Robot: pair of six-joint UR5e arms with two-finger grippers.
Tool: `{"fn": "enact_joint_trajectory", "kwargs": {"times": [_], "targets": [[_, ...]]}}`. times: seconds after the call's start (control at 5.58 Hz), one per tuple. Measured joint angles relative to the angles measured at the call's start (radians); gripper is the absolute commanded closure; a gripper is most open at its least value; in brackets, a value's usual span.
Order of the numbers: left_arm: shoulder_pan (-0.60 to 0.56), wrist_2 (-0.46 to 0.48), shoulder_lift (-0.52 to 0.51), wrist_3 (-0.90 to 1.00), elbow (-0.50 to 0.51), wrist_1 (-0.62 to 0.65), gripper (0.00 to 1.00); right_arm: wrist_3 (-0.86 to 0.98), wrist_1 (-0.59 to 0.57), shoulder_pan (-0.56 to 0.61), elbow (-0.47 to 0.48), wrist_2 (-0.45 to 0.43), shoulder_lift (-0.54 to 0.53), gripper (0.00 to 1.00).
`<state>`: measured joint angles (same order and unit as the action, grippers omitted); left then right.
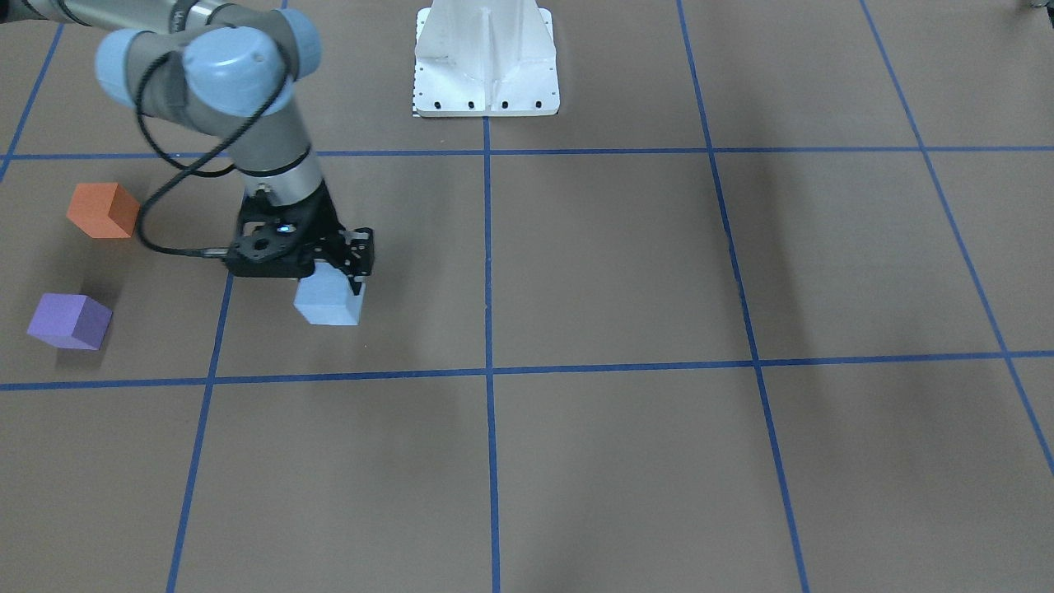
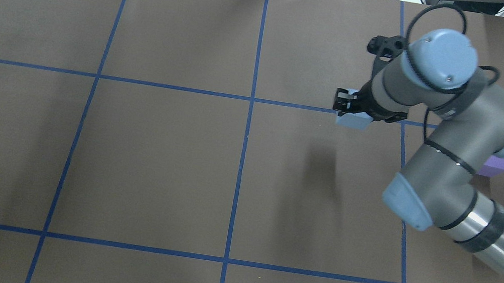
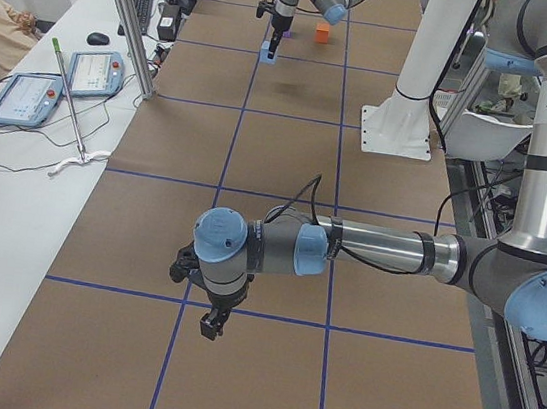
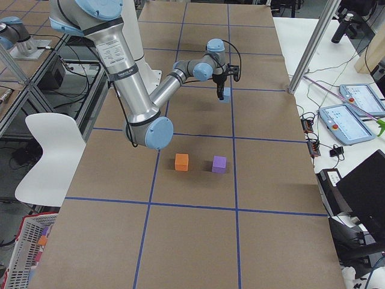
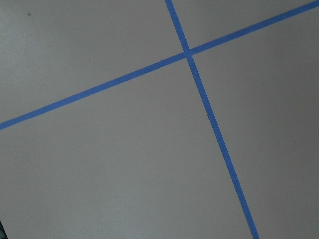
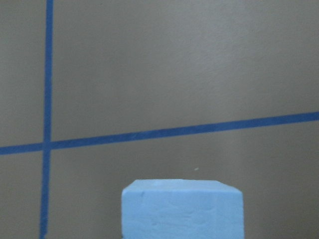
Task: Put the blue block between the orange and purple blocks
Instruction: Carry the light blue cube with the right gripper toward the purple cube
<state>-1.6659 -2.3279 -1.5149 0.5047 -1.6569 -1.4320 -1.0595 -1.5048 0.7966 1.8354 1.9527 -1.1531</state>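
Note:
My right gripper (image 1: 336, 276) is shut on the light blue block (image 1: 329, 302) and holds it above the brown table, away from the other blocks. The block also shows in the overhead view (image 2: 352, 121) and fills the bottom of the right wrist view (image 6: 182, 209). The orange block (image 1: 103, 210) and the purple block (image 1: 70, 321) sit apart on the table; in the right side view the orange block (image 4: 181, 162) and the purple block (image 4: 219, 164) stand with a gap between them. My left gripper (image 3: 210, 324) hovers far off; I cannot tell whether it is open.
The white robot base (image 1: 486, 58) stands at the table's robot side. Blue tape lines (image 1: 487, 371) grid the table. In the overhead view the right arm (image 2: 449, 156) covers the orange block and part of the purple block (image 2: 495, 167).

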Motion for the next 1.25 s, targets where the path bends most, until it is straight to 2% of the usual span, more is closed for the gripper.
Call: {"fn": "enact_joint_trajectory", "kwargs": {"times": [0.36, 0.54, 0.72, 1.08, 1.25], "targets": [[-0.001, -0.026, 0.009, -0.01, -0.009, -0.013, 0.0, 0.268, 0.047, 0.166, 0.079, 0.109, -0.27, 1.0], [0.0, -0.028, 0.01, -0.032, -0.01, -0.019, 0.0, 0.314, 0.141, 0.202, 0.088, 0.132, -0.398, 1.0], [0.001, -0.028, 0.011, -0.051, -0.01, -0.026, 0.0, 0.272, 0.233, 0.213, 0.09, 0.143, -0.489, 1.0], [0.002, -0.028, 0.012, -0.058, -0.012, -0.031, 0.0, 0.102, 0.398, 0.208, 0.069, 0.148, -0.58, 1.0], [0.003, -0.028, 0.012, -0.059, -0.012, -0.038, 0.0, 0.074, 0.496, 0.195, 0.037, 0.147, -0.624, 1.0]]}}
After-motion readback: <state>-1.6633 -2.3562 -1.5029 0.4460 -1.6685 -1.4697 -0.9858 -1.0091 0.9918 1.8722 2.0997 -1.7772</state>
